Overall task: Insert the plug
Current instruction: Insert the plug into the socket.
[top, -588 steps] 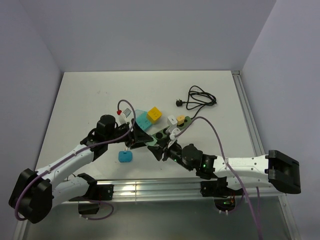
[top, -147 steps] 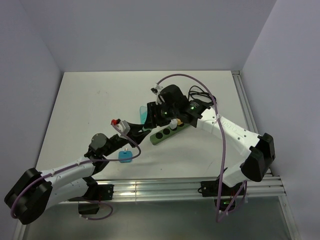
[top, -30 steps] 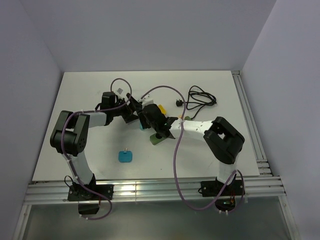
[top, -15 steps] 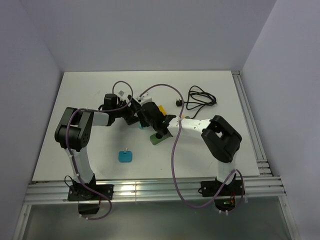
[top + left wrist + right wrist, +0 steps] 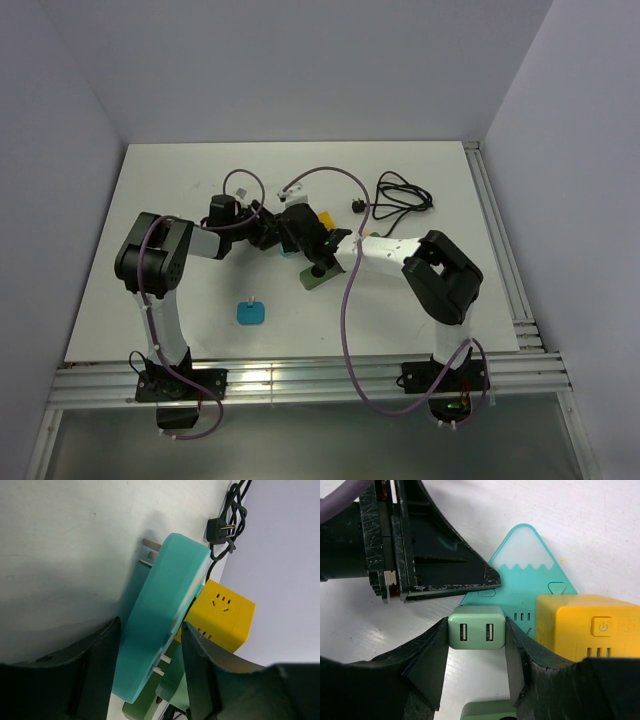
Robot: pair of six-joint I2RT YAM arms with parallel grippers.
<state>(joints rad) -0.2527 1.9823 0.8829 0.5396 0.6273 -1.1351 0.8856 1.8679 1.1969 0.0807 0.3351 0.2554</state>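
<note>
A pale green USB charger plug [image 5: 476, 627] sits between my right gripper's [image 5: 476, 630] fingers, USB ports facing the camera. Behind it lies a teal mountain-shaped socket adapter [image 5: 530, 575], between my left gripper's fingers. In the left wrist view the charger's two prongs [image 5: 162, 662] bridge a narrow gap to the teal adapter [image 5: 165, 615]. I cannot tell how deep they sit. In the top view both grippers, left [image 5: 268, 232] and right [image 5: 298, 240], meet at the adapter [image 5: 285, 250] mid-table.
A yellow cube socket [image 5: 322, 217] touches the adapter's right side. A dark green power strip [image 5: 322, 272] lies just in front. A blue plug [image 5: 250, 313] lies nearer the front. A coiled black cable [image 5: 400, 193] lies at the back right.
Over the last second the left gripper edged right, closer to the right gripper, at the teal adapter. Long before, both arms worked nearer the table's front.
</note>
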